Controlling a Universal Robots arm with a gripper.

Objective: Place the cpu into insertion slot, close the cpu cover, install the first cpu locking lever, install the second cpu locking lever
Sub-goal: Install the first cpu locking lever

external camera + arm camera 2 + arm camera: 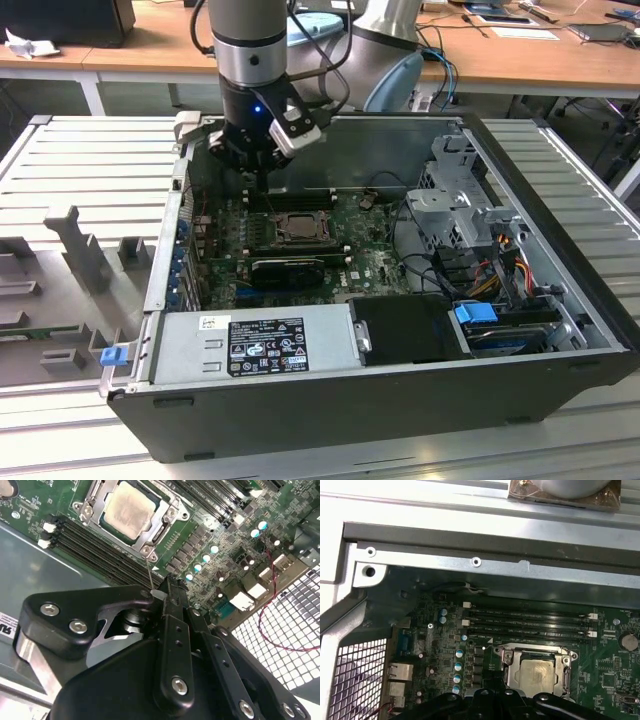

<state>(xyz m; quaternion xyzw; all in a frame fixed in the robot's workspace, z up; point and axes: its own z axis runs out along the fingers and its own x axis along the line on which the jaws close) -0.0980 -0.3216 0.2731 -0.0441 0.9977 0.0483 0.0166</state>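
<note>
The cpu [127, 510] lies flat in the insertion slot [300, 228] on the green board, its pale metal face showing. The silvery cpu cover [167, 520] is down around it as a frame, and in the first wrist view it rings the cpu [536, 675] too. A thin wire locking lever [149, 572] rises from the socket's corner to the side of my fingertips. My gripper [167, 585] is shut, hanging just behind the socket over the memory slots [262, 180]. Whether the lever is clamped or only touched, I cannot tell.
The open case's rear wall [475, 562] stands close behind the gripper, and a perforated grille [355, 680] to its left. Black memory slots [530, 622] run beside the socket. A long black finned card [285, 268], the power supply [250, 345] and a drive cage [450, 200] with cables crowd the case.
</note>
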